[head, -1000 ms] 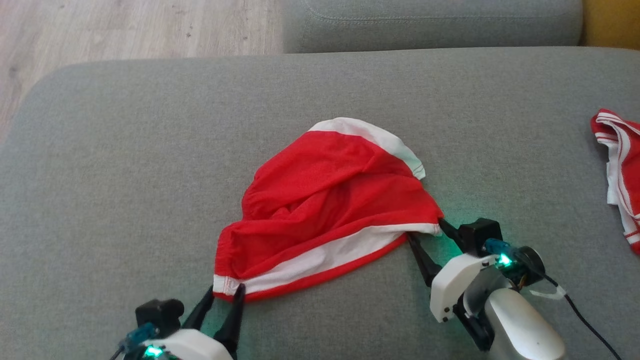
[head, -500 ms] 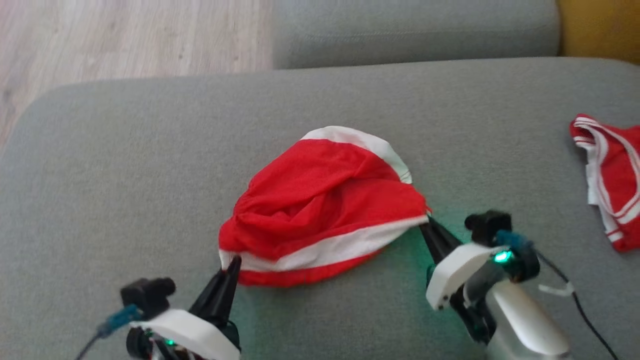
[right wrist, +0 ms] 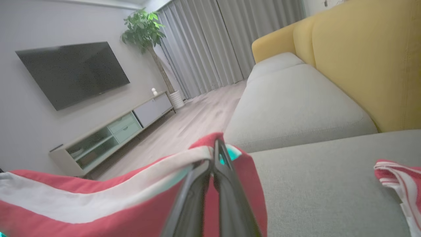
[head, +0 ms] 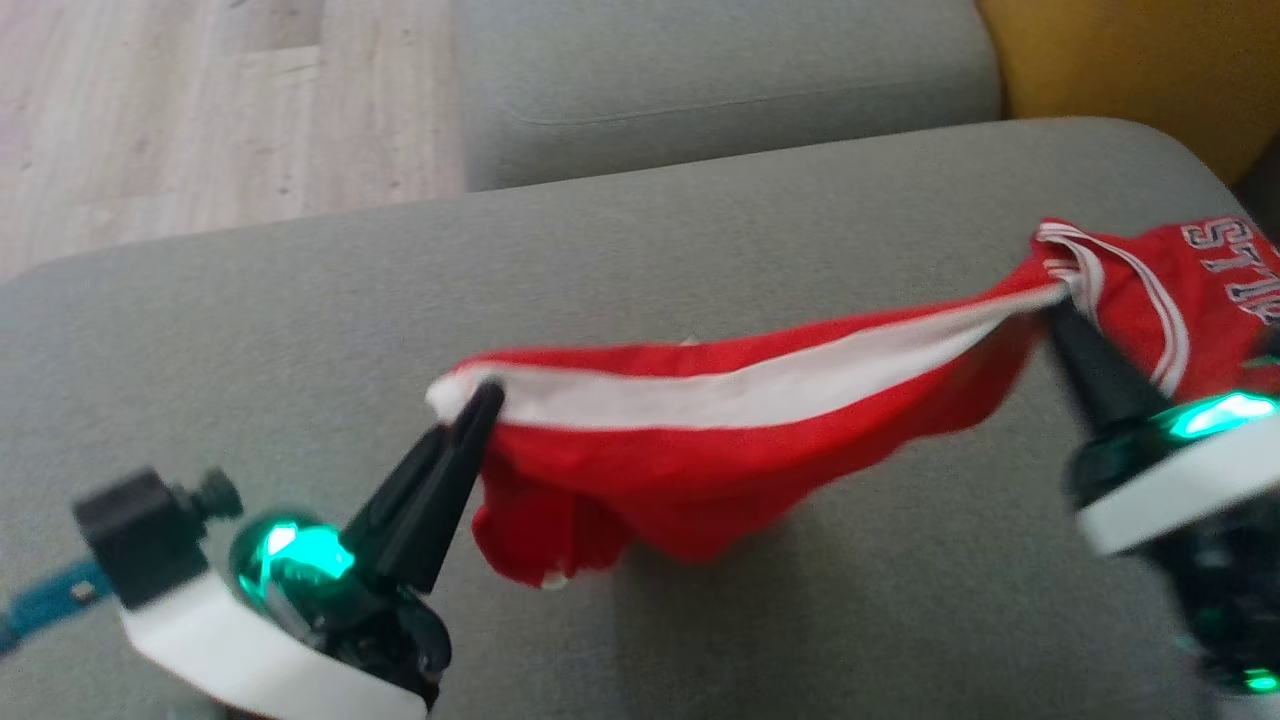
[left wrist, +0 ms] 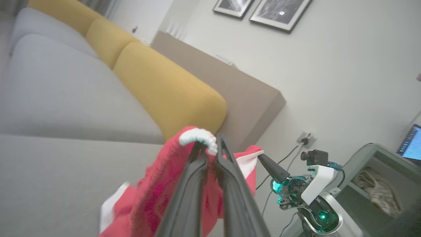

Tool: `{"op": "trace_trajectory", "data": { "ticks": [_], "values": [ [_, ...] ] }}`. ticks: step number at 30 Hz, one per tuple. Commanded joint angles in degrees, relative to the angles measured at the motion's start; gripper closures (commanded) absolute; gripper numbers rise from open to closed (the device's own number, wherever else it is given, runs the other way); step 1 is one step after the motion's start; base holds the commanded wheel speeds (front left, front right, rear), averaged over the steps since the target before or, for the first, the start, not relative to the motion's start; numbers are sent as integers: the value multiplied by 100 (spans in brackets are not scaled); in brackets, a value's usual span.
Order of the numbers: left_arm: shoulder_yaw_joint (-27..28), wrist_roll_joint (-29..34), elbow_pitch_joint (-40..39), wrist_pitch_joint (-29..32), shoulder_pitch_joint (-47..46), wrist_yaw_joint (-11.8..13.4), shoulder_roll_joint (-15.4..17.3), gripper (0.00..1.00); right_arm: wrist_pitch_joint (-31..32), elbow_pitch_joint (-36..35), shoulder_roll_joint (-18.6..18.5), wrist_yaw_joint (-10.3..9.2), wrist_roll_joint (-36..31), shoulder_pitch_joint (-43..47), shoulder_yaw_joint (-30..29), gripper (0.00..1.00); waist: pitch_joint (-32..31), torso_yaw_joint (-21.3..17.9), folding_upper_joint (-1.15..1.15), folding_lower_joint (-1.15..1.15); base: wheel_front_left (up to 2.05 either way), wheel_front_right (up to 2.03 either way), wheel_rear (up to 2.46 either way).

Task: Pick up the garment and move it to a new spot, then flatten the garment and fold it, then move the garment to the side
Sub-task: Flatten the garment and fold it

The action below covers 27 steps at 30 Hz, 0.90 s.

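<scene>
Another garment [head: 1190,290], a red jersey with striped trim and lettering, lies on the grey seat at the far right, and its edge [right wrist: 399,179] shows in the right wrist view. The garment to fold, a red cloth with a white band [head: 700,470], hangs stretched in the air between my two grippers. My left gripper [head: 485,395] is shut on the cloth's left corner [left wrist: 197,136]. My right gripper [head: 1055,310] is shut on its right corner, just in front of the jersey. In the right wrist view the fingers [right wrist: 217,146] pinch the banded edge [right wrist: 98,197].
The grey sofa seat [head: 300,330] spreads beneath everything, with a second grey cushion [head: 700,80] behind it. A yellow backrest [head: 1130,60] rises at the far right. Wooden floor [head: 200,100] lies past the seat's left edge.
Both grippers have shut on the banded edge of the red cloth and lifted it off the seat, pulling it taut. The head camera has swung right, bringing the lettered jersey further in.
</scene>
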Motion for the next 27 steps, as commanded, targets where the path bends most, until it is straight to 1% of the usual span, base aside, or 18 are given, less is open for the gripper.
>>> {"op": "trace_trajectory", "data": {
  "ticks": [1,4,6,8,9,10,12,14,17,20,23,25,27],
  "values": [
    [219,-118,-587,157,-588,67,94,100,228,-752,-77,-5,218,-164,-242,100,53,-165,0,1,0,0,0],
    [200,-227,-1125,433,-964,249,93,100,615,-1543,81,-5,468,-274,-708,100,169,-329,0,1,0,0,0],
    [203,-261,-1328,621,-1254,402,91,100,859,-1892,217,-5,571,-434,-943,100,292,-423,0,1,0,0,0],
    [258,-309,-1399,777,-1597,543,79,100,1050,-2039,327,-5,537,-674,-1189,100,448,-489,0,1,0,0,0],
    [258,-309,-1399,777,-1597,543,79,100,1050,-2039,327,-5,537,-674,-1189,100,448,-489,0,1,0,0,0],
    [331,-227,-1385,844,-1814,606,118,100,1109,-2055,370,-5,463,-828,-1315,100,553,-510,0,1,0,0,0],
    [441,7,-1243,952,-2297,713,178,100,1200,-1938,575,-5,359,-1196,-1538,100,789,-531,0,1,0,0,0],
    [466,43,-979,1030,-2787,836,85,100,1324,-1743,708,-5,203,-1619,-1595,100,1057,-527,0,1,0,0,0],
    [486,435,-354,1111,-3639,904,110,100,1419,-1315,898,-5,-86,-2345,-1553,100,1498,-496,0,1,0,0,0],
    [423,821,547,1040,-4492,818,83,100,1273,-665,1135,-5,-344,-3200,-1507,100,1922,-476,0,1,0,0,0],
    [365,1283,1640,648,-5383,664,-53,100,912,130,1236,-5,-691,-4114,-1406,100,2237,-426,0,1,0,0,0],
    [373,1605,2330,232,-6032,612,-207,100,562,645,1264,-5,-899,-4777,-1373,100,2474,-395,0,1,0,0,0],
    [369,1863,2994,-319,-6627,483,-387,100,76,1204,1274,-5,-980,-5372,-1362,100,2616,-366,0,1,0,0,0]
  ]
}}
